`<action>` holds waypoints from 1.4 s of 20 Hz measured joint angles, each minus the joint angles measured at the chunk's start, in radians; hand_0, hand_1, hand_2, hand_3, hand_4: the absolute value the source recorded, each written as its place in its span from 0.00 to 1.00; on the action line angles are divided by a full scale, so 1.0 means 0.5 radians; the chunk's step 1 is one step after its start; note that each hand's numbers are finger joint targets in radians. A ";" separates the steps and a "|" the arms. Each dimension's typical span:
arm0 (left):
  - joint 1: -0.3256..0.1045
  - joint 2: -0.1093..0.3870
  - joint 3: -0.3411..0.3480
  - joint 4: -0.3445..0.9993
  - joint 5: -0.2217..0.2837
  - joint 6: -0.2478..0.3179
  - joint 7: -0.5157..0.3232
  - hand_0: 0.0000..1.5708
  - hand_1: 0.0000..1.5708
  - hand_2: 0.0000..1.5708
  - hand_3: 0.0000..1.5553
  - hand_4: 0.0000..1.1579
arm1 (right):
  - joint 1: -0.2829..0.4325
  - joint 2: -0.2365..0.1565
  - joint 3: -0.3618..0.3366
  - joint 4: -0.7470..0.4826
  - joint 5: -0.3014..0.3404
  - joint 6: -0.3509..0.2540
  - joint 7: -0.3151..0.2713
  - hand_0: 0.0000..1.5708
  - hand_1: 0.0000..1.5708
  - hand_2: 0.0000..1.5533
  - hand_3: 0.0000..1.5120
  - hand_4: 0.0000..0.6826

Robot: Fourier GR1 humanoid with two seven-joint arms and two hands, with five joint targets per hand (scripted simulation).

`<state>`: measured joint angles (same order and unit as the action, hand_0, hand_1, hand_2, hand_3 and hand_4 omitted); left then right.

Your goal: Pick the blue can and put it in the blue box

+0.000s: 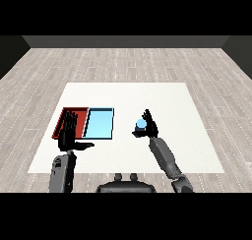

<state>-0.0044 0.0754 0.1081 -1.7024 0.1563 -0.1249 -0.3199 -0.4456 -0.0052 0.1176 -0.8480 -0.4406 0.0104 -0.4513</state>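
At the white desk (pixel 128 94), the robot's right hand (pixel 149 126) is at the blue can (pixel 141 123), its fingers still mostly open, a small, pale blue cylinder with no legible label, standing right of the light blue tray (pixel 99 124). The red tray (pixel 66 117) lies just beside that tray. The left hand (pixel 69 135) hangs over the red tray, fingers straight, thumb out.
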 measured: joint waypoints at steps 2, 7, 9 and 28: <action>-0.013 -0.017 -0.007 0.025 0.003 0.001 -0.021 0.00 0.00 0.00 0.00 0.00 | -0.002 0.003 0.047 -0.013 -0.024 -0.038 0.016 0.00 0.00 0.00 0.00 0.00; -0.044 -0.013 0.005 0.099 -0.009 -0.001 -0.065 0.00 0.00 0.00 0.00 0.00 | -0.063 0.005 0.009 0.092 -0.016 0.005 0.000 0.00 0.00 0.00 0.00 0.00; -0.032 0.000 0.019 0.090 0.005 -0.017 -0.066 0.00 0.00 0.00 0.00 0.00 | -0.075 0.006 0.020 0.119 -0.023 0.012 -0.004 0.00 0.00 0.00 0.00 0.00; -0.054 -0.014 -0.030 0.124 -0.077 0.020 -0.063 0.00 0.00 0.00 0.00 0.00 | -0.269 0.003 0.159 0.243 0.116 -0.737 0.011 0.92 0.92 0.94 0.93 0.92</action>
<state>-0.0313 0.0683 0.0930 -1.6403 0.1179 -0.1148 -0.3513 -0.5803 -0.0038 0.1969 -0.7266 -0.3823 -0.3583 -0.4460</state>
